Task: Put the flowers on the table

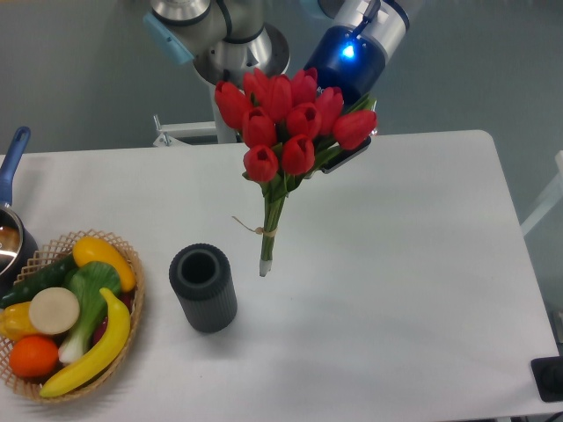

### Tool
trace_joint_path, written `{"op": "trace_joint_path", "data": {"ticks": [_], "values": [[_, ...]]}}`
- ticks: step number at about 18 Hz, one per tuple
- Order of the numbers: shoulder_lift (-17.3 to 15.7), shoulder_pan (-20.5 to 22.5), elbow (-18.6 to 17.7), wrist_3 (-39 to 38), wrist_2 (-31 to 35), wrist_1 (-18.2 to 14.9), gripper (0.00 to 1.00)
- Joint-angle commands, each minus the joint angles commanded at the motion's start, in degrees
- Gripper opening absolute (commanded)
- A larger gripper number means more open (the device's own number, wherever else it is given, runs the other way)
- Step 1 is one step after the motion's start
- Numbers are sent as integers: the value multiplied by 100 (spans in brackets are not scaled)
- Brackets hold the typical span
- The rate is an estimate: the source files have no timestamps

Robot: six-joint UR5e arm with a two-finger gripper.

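The flowers point(286, 123), a bunch of red tulips with green leaves and stems tied with string, hang heads up in the air above the white table point(396, 264). The stem ends point(265, 262) point down toward the tabletop, just right of a dark cylinder. My gripper point(350, 145) comes in from the upper right behind the blooms; its blue wrist point(349, 54) shows a lit light. The fingers are mostly hidden by the tulip heads and leaves, and the bunch appears held by them.
A dark grey ribbed cylinder vase point(204, 287) stands upright left of the stems. A wicker basket point(132, 264) of fruit and vegetables sits at the front left. A pot with a blue handle point(10, 171) is at the left edge. The arm base point(230, 44) stands behind the table.
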State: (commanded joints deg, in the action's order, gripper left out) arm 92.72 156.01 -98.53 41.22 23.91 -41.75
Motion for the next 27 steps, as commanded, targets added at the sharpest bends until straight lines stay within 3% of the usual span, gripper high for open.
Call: {"op": "trace_joint_path", "data": {"ticks": [21,27], "values": [[9,9,61,79,79,0,37],[-52,26,35,70,1053,-9,37]]}}
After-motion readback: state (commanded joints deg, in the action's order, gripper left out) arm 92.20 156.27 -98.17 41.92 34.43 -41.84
